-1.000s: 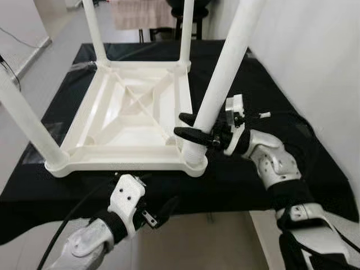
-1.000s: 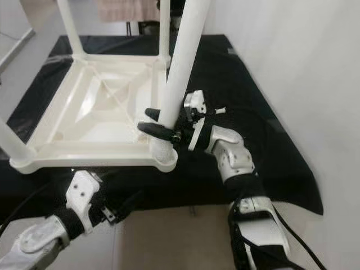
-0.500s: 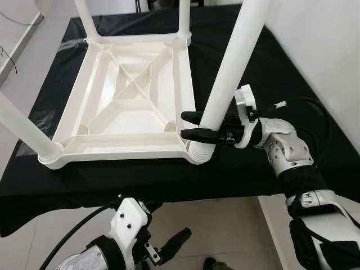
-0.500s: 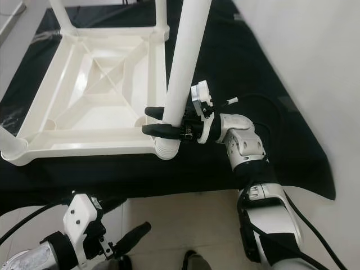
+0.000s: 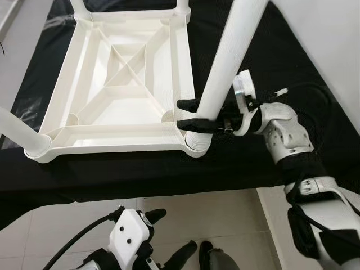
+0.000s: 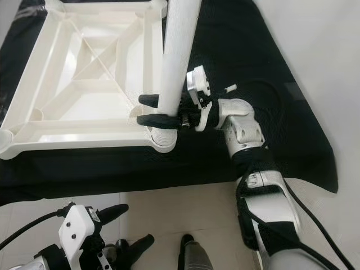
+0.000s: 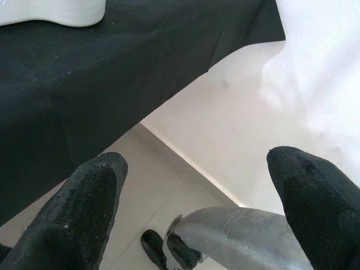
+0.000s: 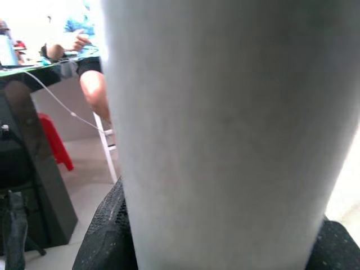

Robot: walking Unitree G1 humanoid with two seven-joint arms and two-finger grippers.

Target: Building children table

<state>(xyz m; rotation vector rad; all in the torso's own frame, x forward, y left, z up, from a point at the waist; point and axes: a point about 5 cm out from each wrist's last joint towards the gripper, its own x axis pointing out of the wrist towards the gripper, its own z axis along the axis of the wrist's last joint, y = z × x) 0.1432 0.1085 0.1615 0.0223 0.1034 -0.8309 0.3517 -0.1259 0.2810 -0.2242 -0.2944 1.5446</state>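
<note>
So the right gripper [image 5: 190, 114] has both black fingers closed around the near-right table leg [image 5: 228, 59], gripping low on it, just above where it goes into the corner socket [image 5: 195, 145] of the upside-down white tabletop [image 5: 121, 93]. In the right wrist view the leg is pressed right up between the pads, so that's a solid hold. It's the same grip and the same spot on the leg as a second ago; only the head camera has tilted further down, so more floor shows now. The leg isn't seated yet and leans a bit toward the robot's right, so I'd guess it's being pushed or twisted home.

Further out, three more legs stand in the other corners, like the near-left one [image 5: 17, 128], and the whole thing sits on a black cloth [image 5: 236, 169].

The left gripper [image 5: 163, 242] has dropped from the cloth edge to hang over the tiles, fingers spread wide, holding nothing.
</note>
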